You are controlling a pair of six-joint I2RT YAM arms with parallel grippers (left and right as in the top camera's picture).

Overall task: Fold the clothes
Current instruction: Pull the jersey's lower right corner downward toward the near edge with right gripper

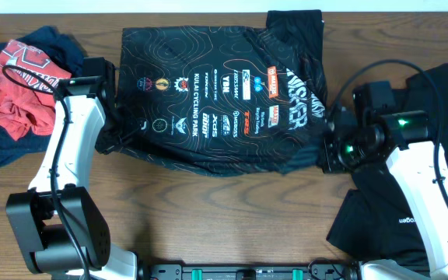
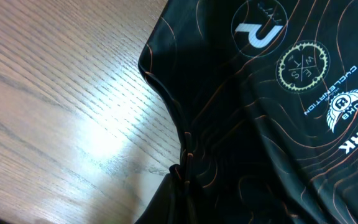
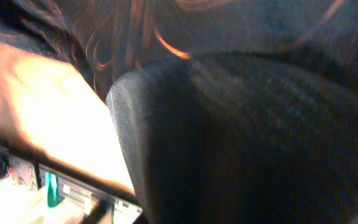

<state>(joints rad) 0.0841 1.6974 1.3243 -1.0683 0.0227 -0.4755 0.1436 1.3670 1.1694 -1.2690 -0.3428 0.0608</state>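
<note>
A: What's nearest?

B: A black garment, crumpled at 4 o'clock on the table. The right arm lies across it.

A: And the grippers?

B: The right gripper sits at the jersey's 3 o'clock edge, jaws closed. Its wrist view is a dark blur pressed up against orange-lined cloth, so I can't tell whether it has any of the cloth.

A: The left one?

B: The left gripper is at the jersey's 9 o'clock side, by the hem, also fully closed. In its wrist view the cloth gathers into a pucker right at the lower edge, where the jaws are, so it has a pinch of the jersey.

A: Where is the jersey itself?

B: The jersey is spread logo-side up from the table's middle out toward 12 o'clock, with its 1 o'clock corner folded over.

A: Anything farther out?

B: A pile of red and navy clothes at 10 o'clock, apart from the jersey.
</note>
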